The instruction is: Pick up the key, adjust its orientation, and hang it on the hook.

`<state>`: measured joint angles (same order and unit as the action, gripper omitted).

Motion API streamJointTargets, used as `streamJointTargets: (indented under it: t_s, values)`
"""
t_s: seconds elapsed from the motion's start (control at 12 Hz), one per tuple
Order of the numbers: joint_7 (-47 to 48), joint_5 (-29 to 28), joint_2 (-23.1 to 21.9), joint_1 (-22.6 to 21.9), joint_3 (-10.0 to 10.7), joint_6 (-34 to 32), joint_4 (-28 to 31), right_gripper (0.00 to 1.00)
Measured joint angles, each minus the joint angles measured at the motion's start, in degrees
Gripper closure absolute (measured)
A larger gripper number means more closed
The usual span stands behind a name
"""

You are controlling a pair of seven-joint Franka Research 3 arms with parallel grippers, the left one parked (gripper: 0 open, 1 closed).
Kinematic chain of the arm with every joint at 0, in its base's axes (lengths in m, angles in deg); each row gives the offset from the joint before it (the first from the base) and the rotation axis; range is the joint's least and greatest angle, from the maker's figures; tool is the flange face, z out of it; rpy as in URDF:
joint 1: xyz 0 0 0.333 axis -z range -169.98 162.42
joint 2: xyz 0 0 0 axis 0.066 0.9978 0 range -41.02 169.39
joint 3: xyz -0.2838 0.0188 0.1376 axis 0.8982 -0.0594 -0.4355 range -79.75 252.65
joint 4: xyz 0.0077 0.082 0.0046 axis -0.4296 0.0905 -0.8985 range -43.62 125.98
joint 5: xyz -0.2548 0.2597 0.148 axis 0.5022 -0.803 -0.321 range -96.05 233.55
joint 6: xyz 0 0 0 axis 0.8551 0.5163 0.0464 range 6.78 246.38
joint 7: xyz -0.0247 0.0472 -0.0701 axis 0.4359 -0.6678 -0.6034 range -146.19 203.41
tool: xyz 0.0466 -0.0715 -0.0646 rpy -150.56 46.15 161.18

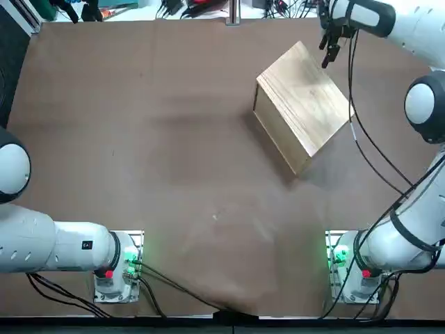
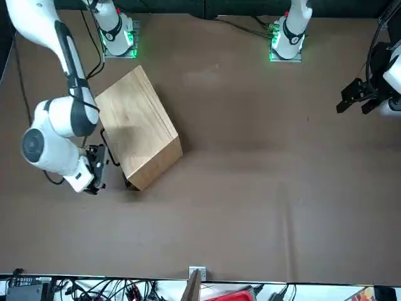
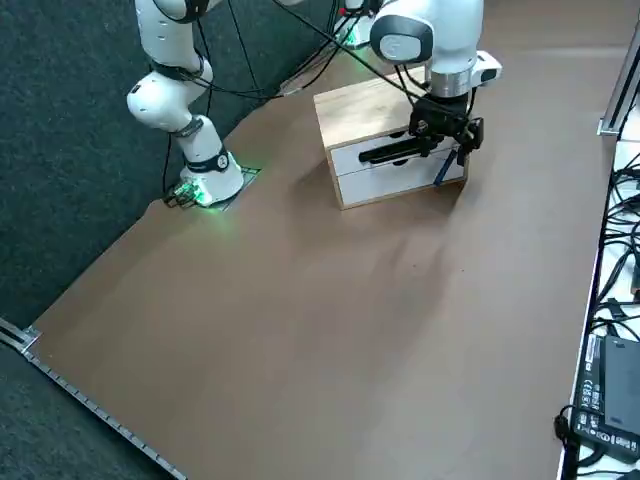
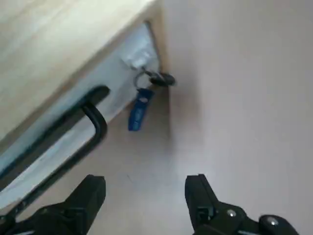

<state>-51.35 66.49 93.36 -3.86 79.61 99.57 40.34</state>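
A: Where is the key (image 4: 163, 79) found now?

B: It is seen at the front corner of the wooden box (image 4: 63, 39). By its ring (image 4: 137, 80), it appears to be hung on the small white hook (image 4: 141, 55) of the drawer front (image 4: 119, 89). The blue tag (image 4: 139, 112) is hung down beside the dark piece.

A: Is anything gripped by the right gripper (image 4: 145, 180)?

B: Nothing is gripped. The jaws are parted widely, and the key is not enclosed by them. In the wrist view it is seen beyond the fingertips, apart from both, and roughly in line with the gap. To one side, the black handle (image 4: 100, 128) is also to be considered, because it could be touched if the jaws are brought closer.

A: How is the key expected to handle?

B: It is judged to be very light. The dark piece and the tag are probably stiff, but they are joined loosely by the ring, so a swing or a twist must be expected. Nothing fragile is suspected, although the smooth tag could be slippery.

A: And where should it be held, if a correction is needed?

B: The flat faces of the tag, near the ring, are preferred. In this way, less swinging is allowed, and the hook is left free.
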Motion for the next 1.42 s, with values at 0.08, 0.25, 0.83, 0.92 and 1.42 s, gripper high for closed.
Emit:
streamJointTargets:
  t_s: [0.08,0.25,0.83,0.92,1.42]
  values:
    - [1.4,-0.7,-0.4,1.1,0.0,-0.4,-0.4,0.00]
    - [5.0,-2.0,-1.6,3.7,0.1,-2.6,-0.8,0.00]
    - [30.1,-3.7,-7.2,8.5,0.1,-9.6,-1.0,0.00]
    - [35.1,-3.7,-8.3,8.5,0.1,-10.2,-1.0,0.00]
    - [64.4,-1.6,-16.8,7.3,-0.4,-15.9,-1.1,0.00]
